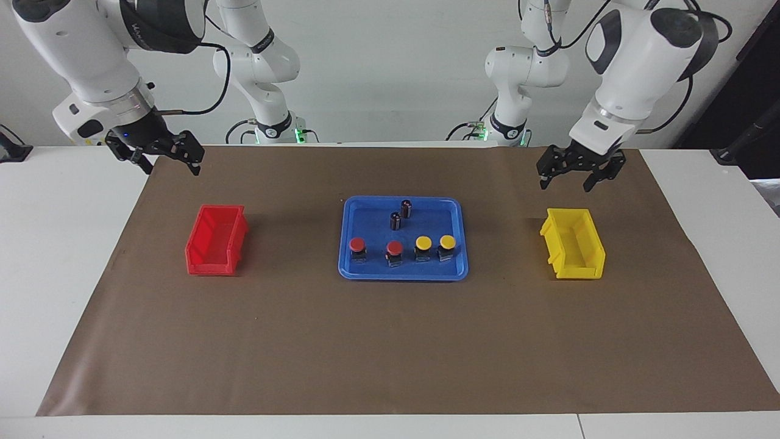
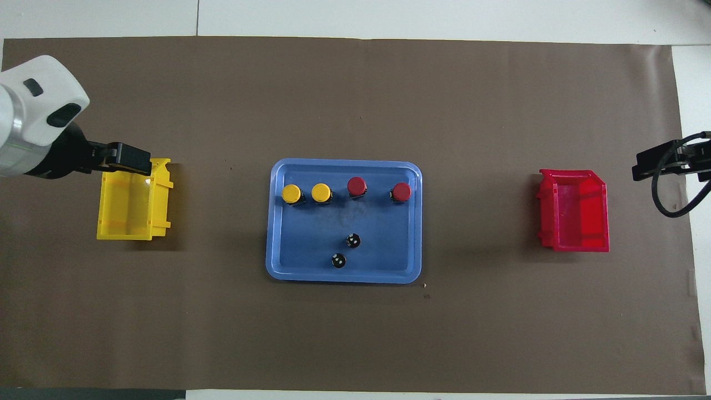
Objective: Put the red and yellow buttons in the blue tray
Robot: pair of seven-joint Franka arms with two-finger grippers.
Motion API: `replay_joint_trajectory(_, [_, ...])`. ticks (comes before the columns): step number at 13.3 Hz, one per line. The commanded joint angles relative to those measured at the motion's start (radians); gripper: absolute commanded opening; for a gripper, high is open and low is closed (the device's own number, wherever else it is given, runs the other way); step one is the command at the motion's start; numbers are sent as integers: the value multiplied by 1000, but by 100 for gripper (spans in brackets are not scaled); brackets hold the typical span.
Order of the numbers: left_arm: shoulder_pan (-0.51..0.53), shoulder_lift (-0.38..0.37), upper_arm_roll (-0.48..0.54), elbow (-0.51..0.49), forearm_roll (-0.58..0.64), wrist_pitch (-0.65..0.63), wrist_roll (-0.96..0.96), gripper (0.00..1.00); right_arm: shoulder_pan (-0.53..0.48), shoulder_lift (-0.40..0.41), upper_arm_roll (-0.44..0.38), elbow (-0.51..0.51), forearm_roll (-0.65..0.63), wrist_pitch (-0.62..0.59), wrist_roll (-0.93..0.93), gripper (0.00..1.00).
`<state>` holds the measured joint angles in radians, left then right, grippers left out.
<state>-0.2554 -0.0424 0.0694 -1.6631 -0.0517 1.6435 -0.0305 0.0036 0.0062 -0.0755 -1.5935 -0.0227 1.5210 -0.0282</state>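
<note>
The blue tray [image 1: 350, 268] [image 2: 278, 266] lies mid-table. In it stand two red buttons [image 1: 358, 245] [image 1: 395, 248] and two yellow buttons [image 1: 423, 243] [image 1: 448, 242] in a row along the tray's edge farther from the robots. In the overhead view the yellow ones [image 2: 291, 193] [image 2: 321, 193] are toward the left arm's end and the red ones [image 2: 356, 186] [image 2: 401, 191] toward the right arm's. My left gripper [image 1: 567, 180] [image 2: 130, 158] hangs open and empty over the yellow bin. My right gripper [image 1: 172, 167] [image 2: 647, 166] hangs open and empty beside the red bin.
Two dark capless cylinders [image 1: 406, 208] [image 1: 395, 221] stand in the tray's half nearer the robots. A yellow bin [image 1: 573, 244] [image 2: 130, 205] and a red bin [image 1: 216, 241] [image 2: 575, 211] sit on the brown mat [image 1: 390, 341], both empty.
</note>
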Motion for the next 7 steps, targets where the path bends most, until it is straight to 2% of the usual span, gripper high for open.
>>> replay_joint_trajectory(1, [36, 33, -3, 123, -14, -94, 73, 100, -7, -6, 2, 0, 14, 13, -15, 100])
replay_joint_trajectory(7, [56, 30, -7, 128, 46, -129, 75, 100, -7, -6, 2, 0, 15, 13, -15, 100])
